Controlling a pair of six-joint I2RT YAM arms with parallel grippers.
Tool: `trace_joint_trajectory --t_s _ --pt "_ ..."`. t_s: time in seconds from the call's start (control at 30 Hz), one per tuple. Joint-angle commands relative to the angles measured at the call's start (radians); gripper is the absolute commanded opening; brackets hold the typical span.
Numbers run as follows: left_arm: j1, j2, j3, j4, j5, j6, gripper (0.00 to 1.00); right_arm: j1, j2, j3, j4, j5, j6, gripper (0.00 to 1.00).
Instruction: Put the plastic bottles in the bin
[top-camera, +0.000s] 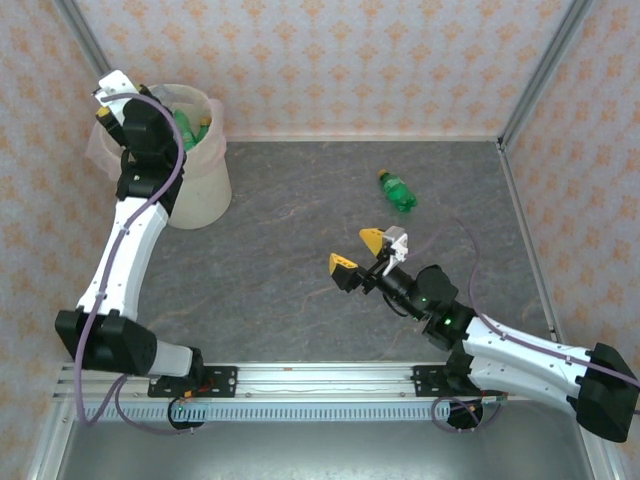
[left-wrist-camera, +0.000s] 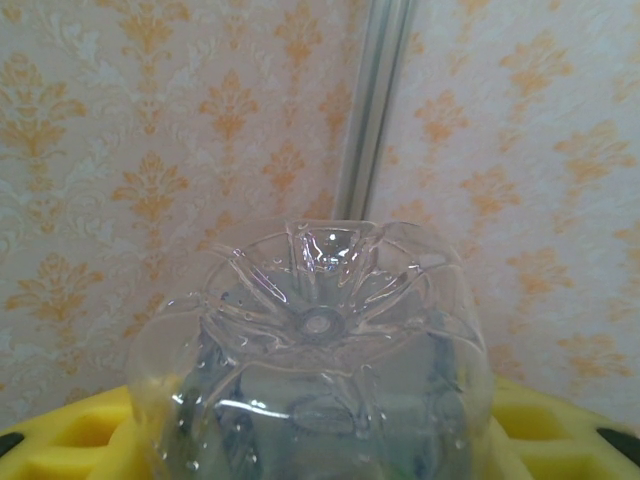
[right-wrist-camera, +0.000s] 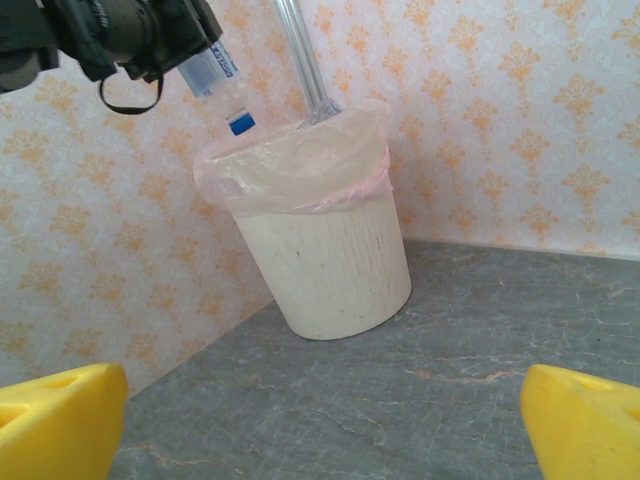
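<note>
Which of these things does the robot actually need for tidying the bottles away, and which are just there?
Part of the job:
- bin
- clear bottle, held over the bin
- lone green bottle, lying on its side
- green bottles already inside the bin

Just there:
- table
- patterned walls
- metal corner post

clear plastic bottle (left-wrist-camera: 315, 360) base-on between yellow fingers (left-wrist-camera: 70, 440), patterned wallpaper (left-wrist-camera: 120, 150), metal corner post (left-wrist-camera: 375, 100) behind
</note>
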Motion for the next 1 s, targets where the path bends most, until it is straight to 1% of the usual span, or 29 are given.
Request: trace_joint_trajectory --t_s 0.0,0.13,0.17,0.27,0.33,0.37,0.47,0.73,0.83,0.87,0.97 --pt "0.026 0.045 0.069 -0.034 0.038 0.018 0.56 0.004 -0.009 -0.013 0.040 -0.015 0.013 1.00" --pt "0.042 0.109 0.106 -0.105 0.071 -0.010 0.57 0.004 -0.007 -0.014 0.043 0.002 0.015 1.00" --pt "0.041 0.118 0.111 -0.117 0.081 -0.015 0.59 0.003 -0.007 -0.016 0.042 0.006 0.014 1.00" --pt "0.041 0.137 0.121 -0.159 0.111 -0.041 0.72 0.004 -0.002 -0.015 0.043 0.006 0.012 1.00" --pt "0.041 0.136 0.114 -0.168 0.137 -0.056 0.84 0.004 0.004 -0.013 0.041 0.004 0.013 1.00" --pt "0.041 0.135 0.110 -0.171 0.145 -0.067 0.91 0.005 0.006 -0.013 0.042 0.001 0.014 1.00" --pt "0.042 0.129 0.103 -0.175 0.176 -0.074 0.90 0.004 0.008 -0.013 0.042 0.002 0.014 0.99" --pt "0.041 0.138 0.130 -0.224 0.217 -0.085 0.92 0.004 0.010 -0.014 0.042 0.009 0.012 1.00" --pt "0.042 0.128 0.134 -0.240 0.273 -0.119 0.95 0.004 0.014 -0.014 0.045 0.023 0.017 1.00" --pt "0.041 0.120 0.132 -0.241 0.300 -0.136 0.99 0.004 0.015 -0.016 0.046 0.029 0.019 1.00" --pt "0.041 0.095 0.113 -0.238 0.371 -0.190 0.99 0.005 0.021 -0.017 0.051 0.049 0.025 1.00"
